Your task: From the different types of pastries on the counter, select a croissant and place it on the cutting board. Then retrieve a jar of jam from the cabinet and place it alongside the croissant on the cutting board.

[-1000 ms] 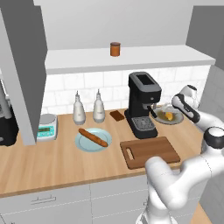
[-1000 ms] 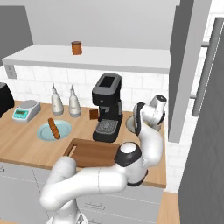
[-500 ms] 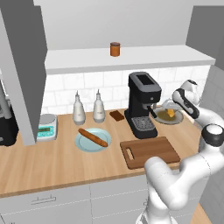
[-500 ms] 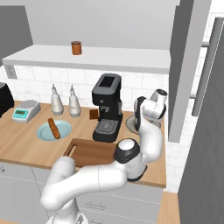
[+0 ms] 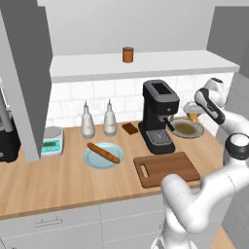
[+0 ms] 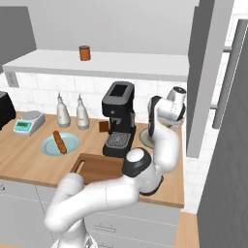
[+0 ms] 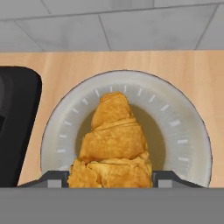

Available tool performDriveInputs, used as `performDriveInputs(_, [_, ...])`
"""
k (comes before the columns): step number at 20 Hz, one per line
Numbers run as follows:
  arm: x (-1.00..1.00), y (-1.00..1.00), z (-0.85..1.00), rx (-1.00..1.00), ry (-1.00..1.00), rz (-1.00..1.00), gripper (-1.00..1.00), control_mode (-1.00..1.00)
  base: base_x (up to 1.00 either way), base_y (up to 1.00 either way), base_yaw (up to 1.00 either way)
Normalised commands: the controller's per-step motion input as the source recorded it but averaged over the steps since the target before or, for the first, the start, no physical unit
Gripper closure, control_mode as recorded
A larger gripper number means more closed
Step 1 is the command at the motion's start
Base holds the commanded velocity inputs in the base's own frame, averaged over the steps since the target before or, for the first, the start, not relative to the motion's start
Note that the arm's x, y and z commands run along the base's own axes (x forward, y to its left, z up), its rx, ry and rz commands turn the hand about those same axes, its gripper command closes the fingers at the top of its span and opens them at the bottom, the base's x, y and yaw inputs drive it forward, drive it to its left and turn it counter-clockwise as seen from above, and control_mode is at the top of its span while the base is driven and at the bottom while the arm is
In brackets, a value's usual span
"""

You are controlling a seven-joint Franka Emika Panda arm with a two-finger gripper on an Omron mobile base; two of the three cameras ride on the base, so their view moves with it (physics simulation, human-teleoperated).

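The pincer (image 7: 112, 186) has closed from wide apart and now clamps the small golden crescent-shaped croissant (image 7: 113, 144), which has risen just above its round grey plate (image 7: 183, 131); carrying it to the dark brown wooden cutting board (image 5: 168, 168) looks next

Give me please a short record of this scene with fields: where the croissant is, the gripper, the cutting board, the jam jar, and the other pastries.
croissant: between the fingers, above the grey plate, right of the coffee machine
gripper: shut on the croissant
cutting board: on the counter, nothing on it
jar of jam: on the cabinet shelf
other pastries: long brown stick on a blue plate; dark square piece on the counter
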Motion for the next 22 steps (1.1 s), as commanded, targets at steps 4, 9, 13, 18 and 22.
performDriveInputs(4, [-1.0, 0.0, 0.58, 0.0, -0.3, 0.0, 1.0, -1.0, 0.0, 0.0, 0.0])
performDriveInputs(9, [-0.38, 0.0, 0.07, 0.0, -0.06, 0.0, 1.0, -1.0, 0.0, 0.0, 0.0])
performDriveInputs(13, [-1.0, -0.01, 0.0, 0.0, -0.05, 0.0, 1.0, -1.0, 0.0, 0.0, 0.0])
performDriveInputs(18, [-1.0, -0.11, 0.0, 0.0, -0.07, 0.0, 1.0, -1.0, 0.0, 0.0, 0.0])
performDriveInputs(22, [-0.16, 0.01, 0.0, 0.0, 0.0, 0.0, 1.0, -1.0, 0.0, 0.0, 0.0])
